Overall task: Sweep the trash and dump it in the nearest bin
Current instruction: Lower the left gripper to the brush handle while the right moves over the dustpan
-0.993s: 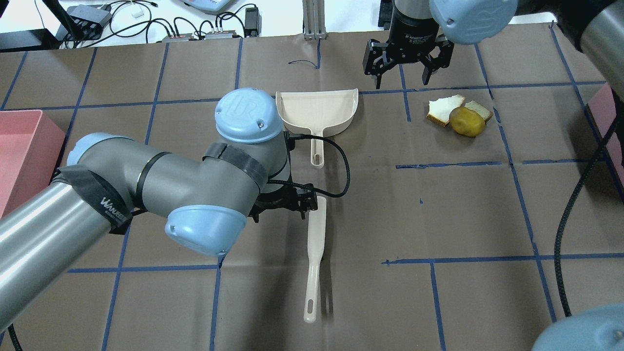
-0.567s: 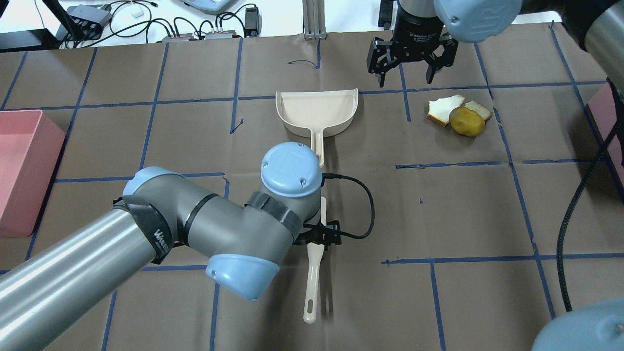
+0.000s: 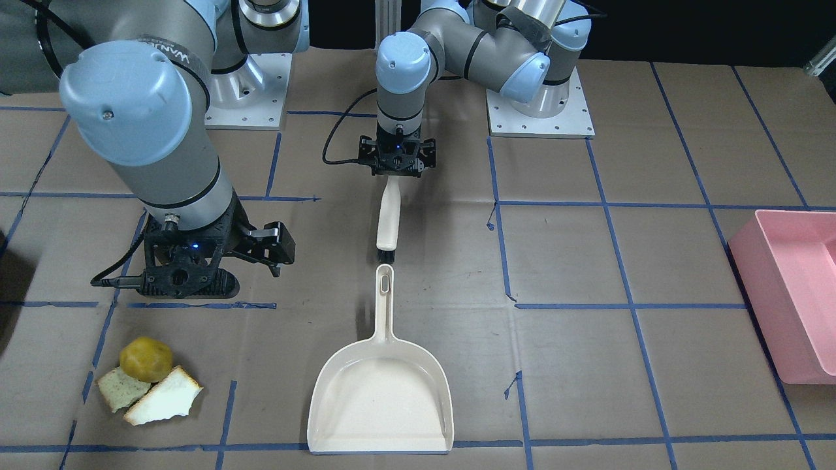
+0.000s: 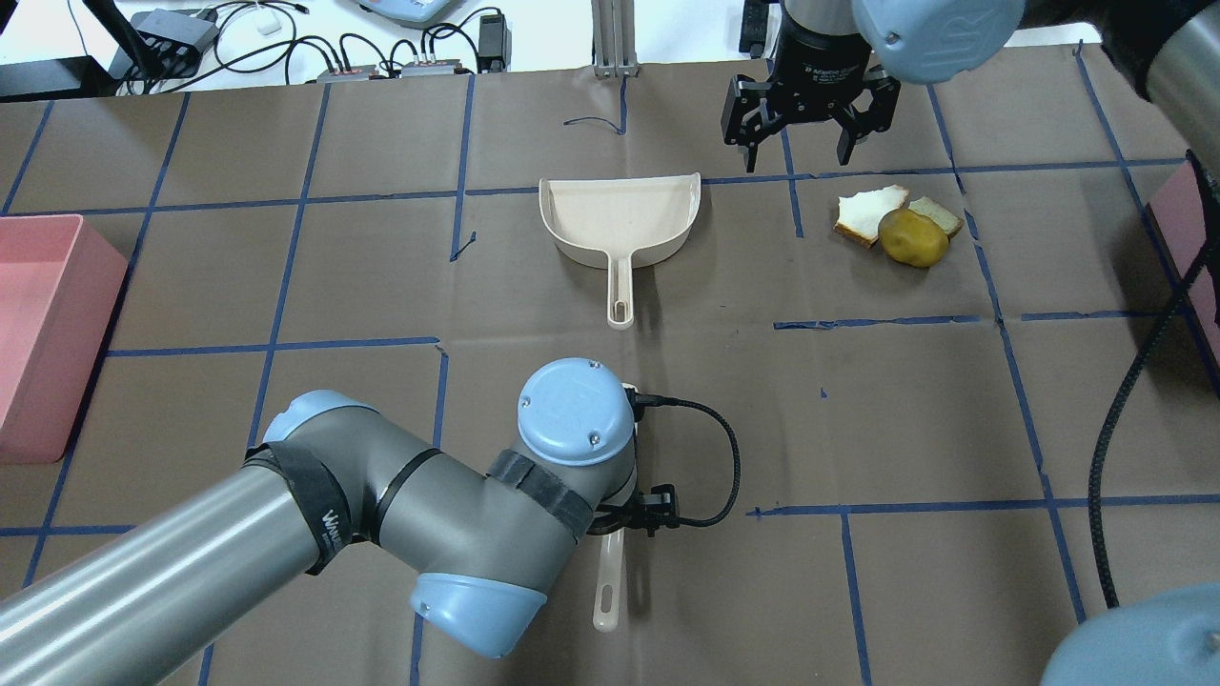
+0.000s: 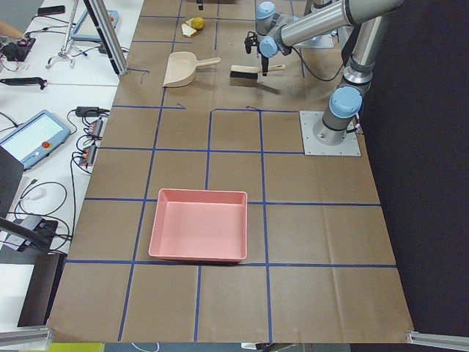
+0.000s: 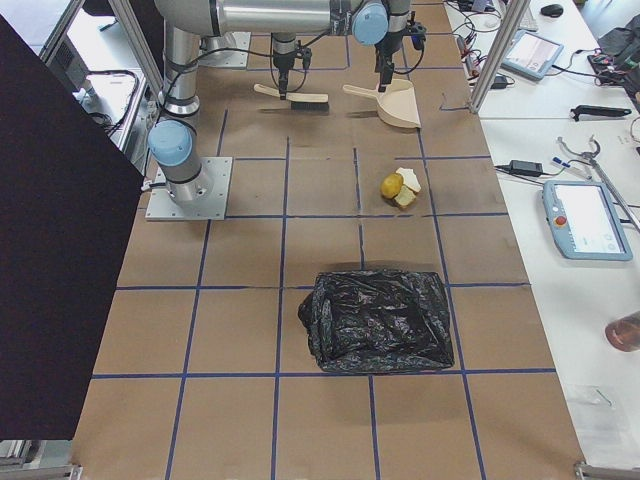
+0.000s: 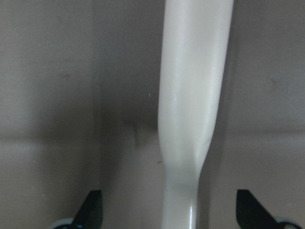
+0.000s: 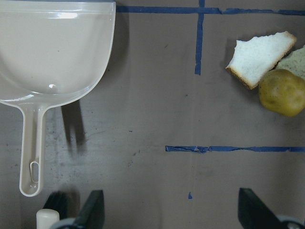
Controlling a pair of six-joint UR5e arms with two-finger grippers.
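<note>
We see the left gripper [image 3: 396, 164] low over the cream brush [image 3: 388, 219]. Its fingers [image 7: 93, 212] are released and spread on either side of the handle, with a clear gap on both sides. The brush lies flat on the table [image 4: 905, 410]. Its black bristles point toward the handle end of the dustpan [image 4: 620, 217], close to it but apart from it. The dustpan is cream too. It rests flat with its open mouth turned away from the robot, and nothing lies in it.

The right gripper [image 4: 797, 145] hovers above the table with its fingers [image 8: 94, 210] wide apart and holding nothing. Its wrist camera looks down on the dustpan on one side and the trash on the other.

The trash sits together on the robot's right part of the table, well apart from the dustpan. The yellow-brown potato-like lump [image 4: 913, 238] touches both bread slices. The white slice [image 4: 869, 213] lies on the dustpan's side of the lump. The pale greenish slice [image 4: 942, 215] is partly hidden behind the lump.

A pink bin [image 4: 48, 333] stands at the table's end on the robot's left. Another pink bin, lined with a black plastic bag [image 6: 378, 320], stands toward the end on the robot's right, on the trash's side.
</note>
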